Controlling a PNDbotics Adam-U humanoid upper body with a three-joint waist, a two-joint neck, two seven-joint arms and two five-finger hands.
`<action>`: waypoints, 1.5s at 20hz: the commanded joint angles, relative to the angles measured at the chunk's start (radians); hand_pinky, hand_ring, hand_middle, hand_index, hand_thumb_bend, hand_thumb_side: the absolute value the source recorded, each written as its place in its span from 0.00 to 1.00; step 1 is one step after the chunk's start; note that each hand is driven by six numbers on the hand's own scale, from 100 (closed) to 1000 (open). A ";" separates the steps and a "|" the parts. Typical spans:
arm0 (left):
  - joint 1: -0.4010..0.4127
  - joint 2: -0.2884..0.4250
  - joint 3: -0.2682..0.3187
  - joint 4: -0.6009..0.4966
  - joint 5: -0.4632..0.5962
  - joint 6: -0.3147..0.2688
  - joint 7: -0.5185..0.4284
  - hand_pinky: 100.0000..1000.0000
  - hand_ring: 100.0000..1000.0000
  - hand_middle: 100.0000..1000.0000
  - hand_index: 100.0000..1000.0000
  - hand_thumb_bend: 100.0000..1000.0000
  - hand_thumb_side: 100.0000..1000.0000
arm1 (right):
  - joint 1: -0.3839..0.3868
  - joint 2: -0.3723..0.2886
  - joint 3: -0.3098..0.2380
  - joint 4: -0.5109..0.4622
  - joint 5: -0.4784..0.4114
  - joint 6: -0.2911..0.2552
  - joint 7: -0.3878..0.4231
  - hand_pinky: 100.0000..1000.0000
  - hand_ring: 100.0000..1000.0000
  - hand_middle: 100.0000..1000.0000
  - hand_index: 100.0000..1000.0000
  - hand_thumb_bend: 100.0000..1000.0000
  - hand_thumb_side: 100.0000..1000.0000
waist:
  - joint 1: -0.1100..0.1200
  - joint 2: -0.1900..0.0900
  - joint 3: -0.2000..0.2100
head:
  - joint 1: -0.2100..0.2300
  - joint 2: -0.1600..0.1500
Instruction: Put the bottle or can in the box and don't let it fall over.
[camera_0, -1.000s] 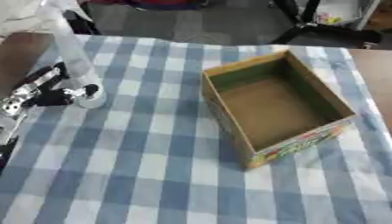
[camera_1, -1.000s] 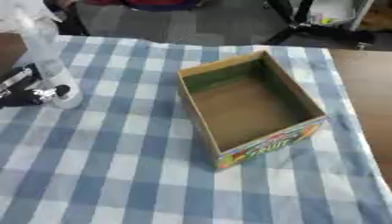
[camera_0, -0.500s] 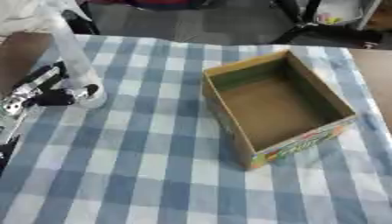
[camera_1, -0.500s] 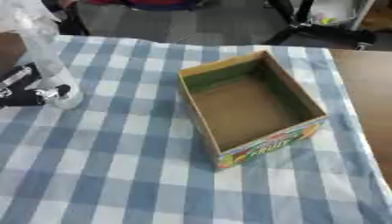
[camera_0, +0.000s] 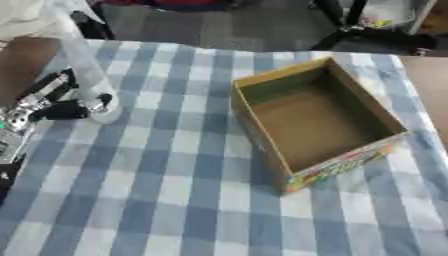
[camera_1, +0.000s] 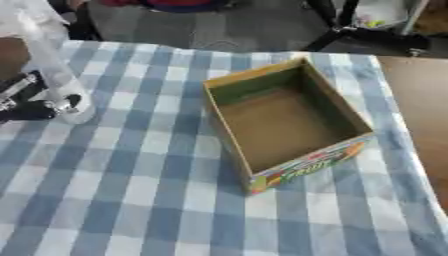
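Barely any change since a second ago: my left robot hand (camera_0: 54, 102) stays at the foot of the clear bottle (camera_0: 85, 65), and the bottle stands where it stood, at most a hair nearer the tabletop's left edge. Fingers and thumb are open at the bottle's lower part, thumb tip (camera_0: 98, 102) showing on its right side. Bottle is upright, transparent, tall, its top reaching past the far edge of the checked cloth (camera_0: 166, 190); base looks to be on the cloth, can't tell if it's lifted a touch. The cardboard box (camera_0: 354, 97) sits well to the right of the robot hand, open side up, turned at an angle, green inner walls, brown floor, colourful print on its near outer wall (camera_1: 306, 165). Nothing inside it that I can see. Bottle and box are well apart, bare cloth between them. Bare brown tabletop (camera_1: 420, 100) shows beyond the cloth on the far right. Right robot hand shows in neither view.
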 joint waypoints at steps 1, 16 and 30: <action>-0.019 0.025 0.005 -0.012 0.008 0.008 0.005 1.00 0.83 0.88 0.78 0.22 0.22 | -0.002 -0.015 -0.012 -0.011 0.003 -0.001 -0.002 0.82 0.97 1.00 1.00 0.00 0.72 | 0.003 -0.014 -0.002 | 0.004 -0.013; -0.041 0.018 0.001 -0.004 0.003 -0.009 -0.027 1.00 0.85 0.91 0.98 0.36 0.36 | -0.001 -0.012 -0.011 -0.008 0.006 -0.001 0.003 0.82 0.97 1.00 1.00 0.00 0.72 | 0.001 -0.011 -0.006 | 0.012 -0.022; -0.061 0.002 -0.002 0.006 -0.003 0.003 -0.029 1.00 0.85 0.91 0.94 0.36 0.36 | -0.004 -0.006 -0.009 -0.007 0.011 0.000 0.006 0.82 0.97 1.00 1.00 0.00 0.73 | 0.000 -0.002 -0.010 | 0.018 -0.027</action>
